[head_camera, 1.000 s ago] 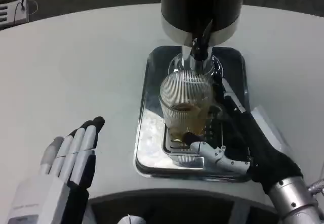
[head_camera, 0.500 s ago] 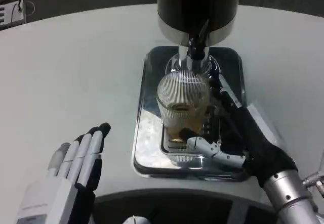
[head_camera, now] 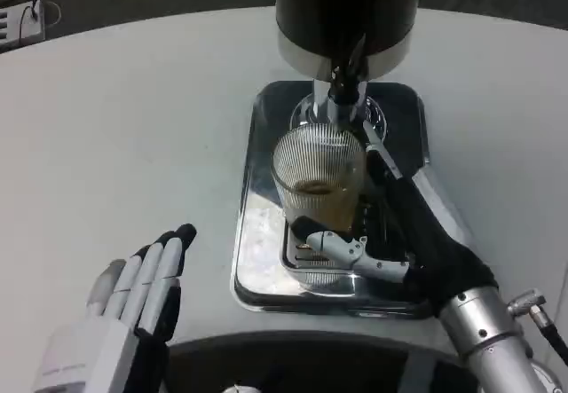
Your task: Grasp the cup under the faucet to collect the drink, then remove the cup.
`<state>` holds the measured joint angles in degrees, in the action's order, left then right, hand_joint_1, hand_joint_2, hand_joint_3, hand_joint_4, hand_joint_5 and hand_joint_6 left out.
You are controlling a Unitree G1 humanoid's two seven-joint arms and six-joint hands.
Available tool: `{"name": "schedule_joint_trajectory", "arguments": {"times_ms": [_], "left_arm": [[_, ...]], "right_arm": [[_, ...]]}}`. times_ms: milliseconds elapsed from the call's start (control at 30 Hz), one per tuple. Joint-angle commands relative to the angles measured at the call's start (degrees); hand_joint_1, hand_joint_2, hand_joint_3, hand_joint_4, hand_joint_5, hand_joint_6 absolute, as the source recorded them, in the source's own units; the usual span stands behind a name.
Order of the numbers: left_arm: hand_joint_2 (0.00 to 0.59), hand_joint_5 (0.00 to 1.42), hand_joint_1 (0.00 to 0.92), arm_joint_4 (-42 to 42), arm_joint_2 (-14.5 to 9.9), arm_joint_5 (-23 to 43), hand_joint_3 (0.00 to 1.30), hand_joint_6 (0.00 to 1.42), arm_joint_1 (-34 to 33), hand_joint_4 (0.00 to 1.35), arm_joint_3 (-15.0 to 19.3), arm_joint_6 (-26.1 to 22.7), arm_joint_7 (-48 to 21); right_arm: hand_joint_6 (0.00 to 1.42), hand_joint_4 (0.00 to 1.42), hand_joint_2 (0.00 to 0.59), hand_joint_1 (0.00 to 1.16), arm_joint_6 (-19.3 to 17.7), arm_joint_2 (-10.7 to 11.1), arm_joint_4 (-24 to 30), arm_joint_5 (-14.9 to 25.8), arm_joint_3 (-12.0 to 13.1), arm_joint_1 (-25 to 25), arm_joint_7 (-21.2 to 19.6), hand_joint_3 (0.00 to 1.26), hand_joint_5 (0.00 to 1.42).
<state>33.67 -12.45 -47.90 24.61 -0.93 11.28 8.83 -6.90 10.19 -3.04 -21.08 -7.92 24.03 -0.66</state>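
The right hand [head_camera: 395, 233] grasps the cup [head_camera: 319, 180]: its thumb lies across the near base of the glass, and its dark fingers [head_camera: 380, 169] run up the far right side, so the cup sits inside the curl of the hand, just left of the palm. The cup is a ribbed clear glass, upright, with amber drink in its lower part (roughly a third full, as far as the ribbing lets one judge). It stands on the grille at the middle of the tray [head_camera: 257, 189], a shiny metal one that spreads out under and around the right hand.

Straight beyond the hand's fingertips, above the cup's far rim, the faucet [head_camera: 344, 87] points down from the dispenser [head_camera: 346, 11], a dark drum with a silver band at its foot. Whether drink is running from the faucet cannot be told.

The left hand [head_camera: 133, 300] hovers well to the left of the tray, above the table [head_camera: 133, 127], released and holding nothing; its fingers are straight and close together, pointing away from the robot, black tips furthest out. Far beyond that hand, at the table's distant left edge, sits a small pale object [head_camera: 19, 16], too blurred to make out.
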Motion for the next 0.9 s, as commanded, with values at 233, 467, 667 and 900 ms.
{"name": "schedule_joint_trajectory", "arguments": {"times_ms": [233, 467, 667, 900], "left_arm": [[0.158, 0.01, 0.0, 1.3, 0.0, -0.2, 0.0, 0.0, 1.5, 0.0, -0.1, -0.7, -1.0], [0.158, 0.01, 0.0, 1.9, 0.1, 0.0, 0.0, 0.0, 1.6, 0.0, 0.3, -1.0, -1.5], [0.158, 0.01, 0.0, 2.1, 0.1, 0.5, 0.0, 0.0, 2.0, 0.0, 0.7, -1.1, -1.7], [0.16, 0.02, 0.0, 2.8, 0.2, 1.0, 0.0, 0.0, 2.8, 0.0, 1.5, -1.4, -2.1]], "right_arm": [[0.2, 0.04, 0.209, 0.64, 0.4, -1.6, -6.3, 0.0, -0.5, 4.4, -1.6, 0.0, 0.07], [0.18, 0.04, 0.204, 0.65, 0.3, -1.7, -9.2, 0.0, -0.7, 5.8, -2.7, 0.0, 0.07], [0.19, 0.04, 0.205, 0.66, 0.1, -2.7, -9.2, -0.2, -1.9, 5.8, -2.8, 0.0, 0.08], [0.2, 0.04, 0.207, 0.66, 0.5, -3.9, -11.7, -0.1, -2.4, 7.7, -3.4, 0.0, 0.09]]}}
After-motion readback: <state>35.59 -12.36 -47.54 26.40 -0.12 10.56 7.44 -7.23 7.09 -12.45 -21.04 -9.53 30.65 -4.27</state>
